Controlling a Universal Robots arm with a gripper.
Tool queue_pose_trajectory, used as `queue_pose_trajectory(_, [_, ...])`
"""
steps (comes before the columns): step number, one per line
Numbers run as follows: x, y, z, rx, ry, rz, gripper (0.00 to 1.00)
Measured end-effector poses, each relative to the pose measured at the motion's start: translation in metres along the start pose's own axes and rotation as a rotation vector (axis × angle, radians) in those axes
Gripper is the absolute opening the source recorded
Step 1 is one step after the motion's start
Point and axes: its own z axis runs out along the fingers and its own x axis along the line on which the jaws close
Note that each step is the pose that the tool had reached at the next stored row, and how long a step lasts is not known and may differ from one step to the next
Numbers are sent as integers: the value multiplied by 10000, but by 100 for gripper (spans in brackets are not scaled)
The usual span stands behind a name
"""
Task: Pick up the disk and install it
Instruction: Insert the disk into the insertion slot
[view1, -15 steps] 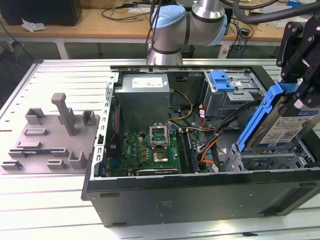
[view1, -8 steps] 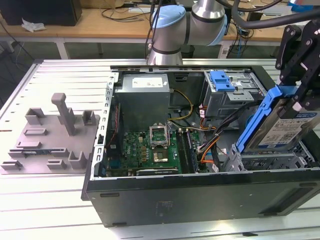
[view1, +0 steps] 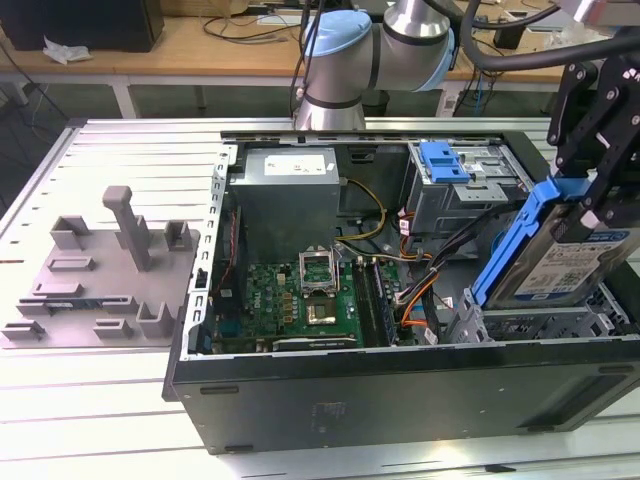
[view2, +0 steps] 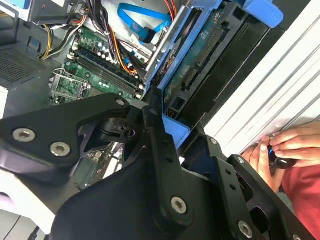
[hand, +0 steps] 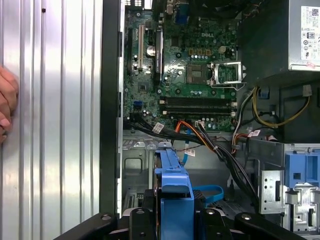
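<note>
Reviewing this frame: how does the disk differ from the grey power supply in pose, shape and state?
The disk hangs tilted, clamped in the gripper above the case at the exterior view's right; the power supply sits level, seated inside the case. The disk is a thin slab framed in blue plastic; the power supply is a larger, bare grey box. Both are metal and carry a label.

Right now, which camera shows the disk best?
The exterior view: the disk shows its labelled face and blue frame, tilted above the computer case. The second wrist view shows its circuit-board underside; the first wrist view sees its blue frame edge-on.
</note>
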Motion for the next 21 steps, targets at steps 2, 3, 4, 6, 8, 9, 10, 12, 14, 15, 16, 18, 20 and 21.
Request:
queue_pose_trajectory(2, [1,-1,13,0,1,0,37])
queue_pose_trajectory(3, [2,-1,26,0,0,-1,37])
queue_pose_trajectory(4, [2,-1,33,0,0,0,37])
queue_pose_trajectory(6, [3,-1,45,0,1,0,37])
queue_pose_trajectory(8, [4,-1,61,0,0,0,37])
queue_pose_trajectory(9, [5,-2,67,0,0,0,37])
queue_pose_trajectory(10, [5,-2,74,0,0,-1,37])
queue_pose_trajectory(12, [7,-2,95,0,-1,0,37])
queue_pose_trajectory(14, [8,-2,106,0,0,0,37])
queue_pose_trajectory(15, [8,-3,113,0,0,0,37])
queue_pose_trajectory(16, [9,-3,119,0,0,-1,37])
queue_pose_trajectory(18, [10,-3,135,0,0,0,37])
queue_pose_trajectory(20, [11,-4,151,0,1,0,37])
queue_pose_trajectory(21, [12,-4,161,0,0,0,37])
